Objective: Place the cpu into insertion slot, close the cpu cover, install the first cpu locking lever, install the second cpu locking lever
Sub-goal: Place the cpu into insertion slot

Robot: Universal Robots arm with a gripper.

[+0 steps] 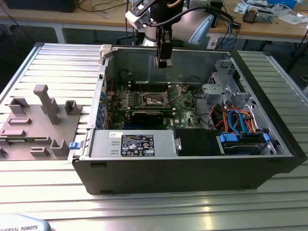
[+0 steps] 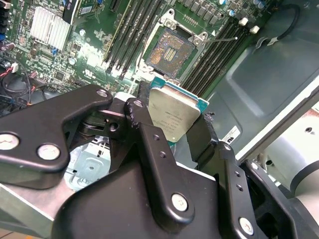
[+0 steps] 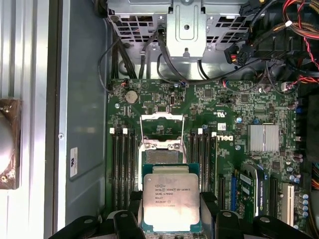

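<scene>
My claw is clamped narrow on the cpu, pinching two opposite edges of its green board. It holds the chip in the air above the insertion slot and a little short of it, with the slot's contact field lying bare. I judge the chip light and stiff, slick on its metal top and fragile underneath, so the edges are the place to hold, never the faces.
</scene>
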